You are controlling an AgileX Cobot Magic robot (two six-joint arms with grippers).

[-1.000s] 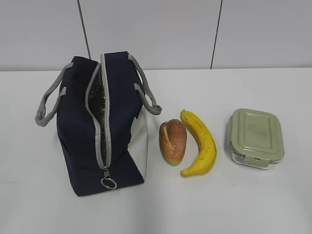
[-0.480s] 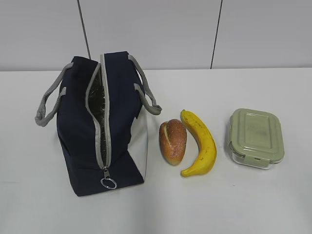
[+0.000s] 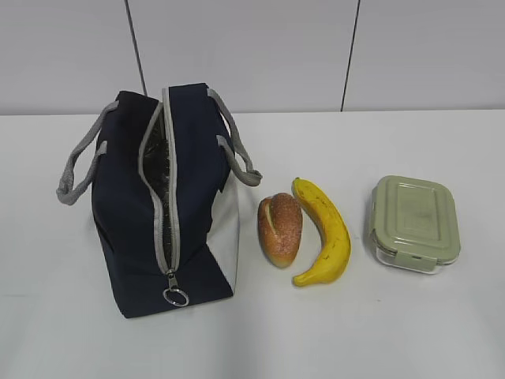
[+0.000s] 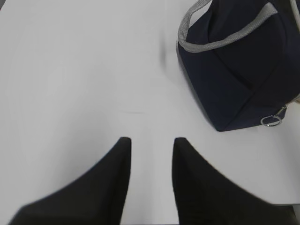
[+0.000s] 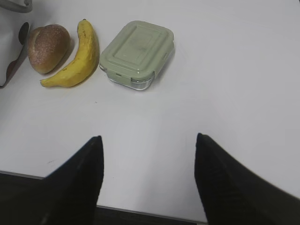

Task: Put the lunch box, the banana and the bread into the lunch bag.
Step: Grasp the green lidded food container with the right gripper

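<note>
The navy lunch bag (image 3: 134, 229) stands on the left of the table, its top zipper open and its silvery lining showing; it also shows in the left wrist view (image 4: 234, 61). The bread (image 3: 280, 229), the banana (image 3: 325, 233) and the lunch box (image 3: 414, 223) with its sage-green lid lie in a row to its right. The right wrist view shows the bread (image 5: 48, 48), the banana (image 5: 77, 58) and the lunch box (image 5: 137, 54) too. My left gripper (image 4: 151, 140) is open and empty over bare table. My right gripper (image 5: 148, 138) is open wide and empty near the table's front edge.
The grey ring pull (image 3: 175, 297) hangs at the bag's near end. Grey strap handles (image 3: 79, 166) stick out on both sides of the bag. A white wall with dark seams stands behind the table (image 3: 379, 332). Neither arm shows in the exterior view.
</note>
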